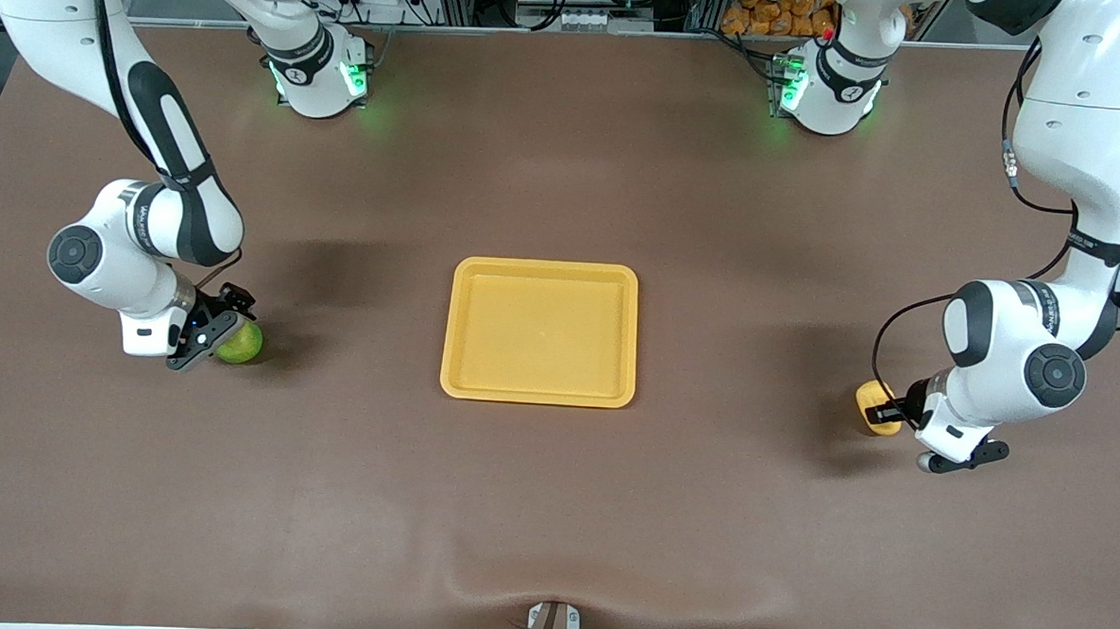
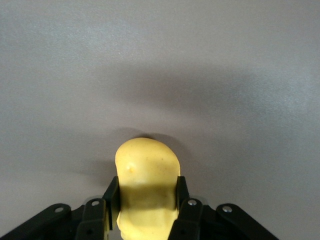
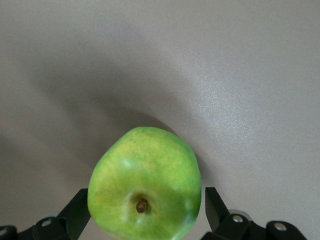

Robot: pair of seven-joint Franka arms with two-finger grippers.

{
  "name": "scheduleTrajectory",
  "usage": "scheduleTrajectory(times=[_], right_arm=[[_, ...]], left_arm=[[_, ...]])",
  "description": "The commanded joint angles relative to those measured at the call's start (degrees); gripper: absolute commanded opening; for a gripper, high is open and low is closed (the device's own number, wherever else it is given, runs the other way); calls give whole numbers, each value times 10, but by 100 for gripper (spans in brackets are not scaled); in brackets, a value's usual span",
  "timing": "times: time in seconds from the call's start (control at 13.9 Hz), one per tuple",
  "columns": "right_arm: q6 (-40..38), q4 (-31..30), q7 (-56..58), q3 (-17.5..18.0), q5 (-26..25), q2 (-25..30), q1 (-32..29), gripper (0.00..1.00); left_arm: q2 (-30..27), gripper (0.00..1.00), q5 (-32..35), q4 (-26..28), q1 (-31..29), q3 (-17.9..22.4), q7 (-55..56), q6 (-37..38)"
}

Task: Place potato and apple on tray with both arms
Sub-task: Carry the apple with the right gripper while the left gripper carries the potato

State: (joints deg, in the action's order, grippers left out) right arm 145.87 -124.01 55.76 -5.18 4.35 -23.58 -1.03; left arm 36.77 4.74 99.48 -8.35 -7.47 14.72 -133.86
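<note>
The yellow-orange potato [image 1: 870, 400] lies on the brown table at the left arm's end. My left gripper [image 1: 887, 411] is shut on it, and in the left wrist view both fingers press its sides [image 2: 146, 192] while the potato's rounded end [image 2: 145, 157] sticks out past them. The green apple [image 1: 242, 343] rests on the table at the right arm's end. My right gripper [image 1: 219, 328] stands open around it. In the right wrist view the apple [image 3: 145, 165] sits between the fingers of that gripper [image 3: 146, 200] with a gap at one finger. The yellow tray [image 1: 543, 268] lies mid-table with nothing on it.
The two arm bases with green lights [image 1: 320, 77] [image 1: 820, 90] stand along the table's back edge. A bin of orange items [image 1: 781, 7] sits off the table past that edge. A small mount [image 1: 551, 626] sits at the front edge, by a wrinkle in the cloth.
</note>
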Motion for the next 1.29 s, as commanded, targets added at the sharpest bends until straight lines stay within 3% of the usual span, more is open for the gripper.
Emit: scheduleTrajectory(times=[0.0, 0.07, 0.14, 0.36, 0.86, 1.22], right_arm=[[3, -3, 7, 6, -6, 1, -8, 54], [-1, -3, 7, 6, -5, 2, -8, 29], [-2, -2, 6, 7, -5, 2, -9, 18], [-8, 2, 7, 7, -5, 4, -8, 2], [-165, 89, 41, 8, -4, 11, 0, 0], [-175, 100, 120, 19, -4, 27, 44, 0]], left_arm=[[0, 6, -10, 1, 10, 1, 6, 4], [-3, 6, -10, 0, 13, 1, 6, 4], [-5, 5, -10, 0, 15, 1, 6, 4], [-13, 3, -10, -2, 23, 1, 6, 24], [-45, 3, -11, -7, 33, -36, 36, 89], [-55, 3, -10, -9, 33, -78, 104, 114]])
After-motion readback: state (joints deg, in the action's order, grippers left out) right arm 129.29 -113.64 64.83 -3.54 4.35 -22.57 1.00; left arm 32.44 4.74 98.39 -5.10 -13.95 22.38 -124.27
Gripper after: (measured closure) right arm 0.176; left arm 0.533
